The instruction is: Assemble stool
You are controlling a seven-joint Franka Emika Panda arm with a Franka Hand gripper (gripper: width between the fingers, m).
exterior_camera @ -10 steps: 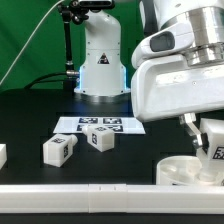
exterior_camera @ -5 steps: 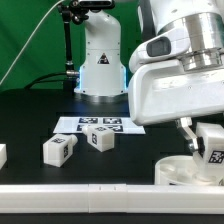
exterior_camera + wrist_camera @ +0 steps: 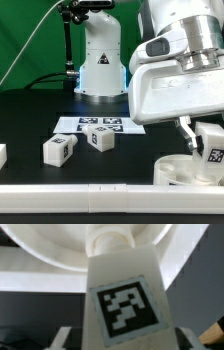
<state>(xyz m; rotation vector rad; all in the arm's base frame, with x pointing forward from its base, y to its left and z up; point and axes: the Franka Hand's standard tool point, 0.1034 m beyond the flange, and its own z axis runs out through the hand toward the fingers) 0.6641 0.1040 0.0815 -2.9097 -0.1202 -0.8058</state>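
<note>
Step in hand, by judgement: seating a leg into the stool seat. Clamping chunky white plastic leg with square black-and-white tag in two-finger gripper, grey fingers pressed along both sides of it in wrist view. Holding it tilted, far end down on low round white plastic disc seat, lying on black table at the exterior view's right, near long white bar. Narrow tip apparently meeting a socket in the seat; depth of engagement impossible to tell.

To do well: line the axis up with the socket before pushing or twisting. Keep grip firm on smooth plastic. Avoid shoving the seat sideways, with nothing visibly pinning it.

Arm pose: reaching low over the seat from above, bulky white wrist housing filling the exterior view's right, hand angled.

First loose leg and second loose leg lying well apart from the seat, just in front of marker board. No sign of either being attached yet.
</note>
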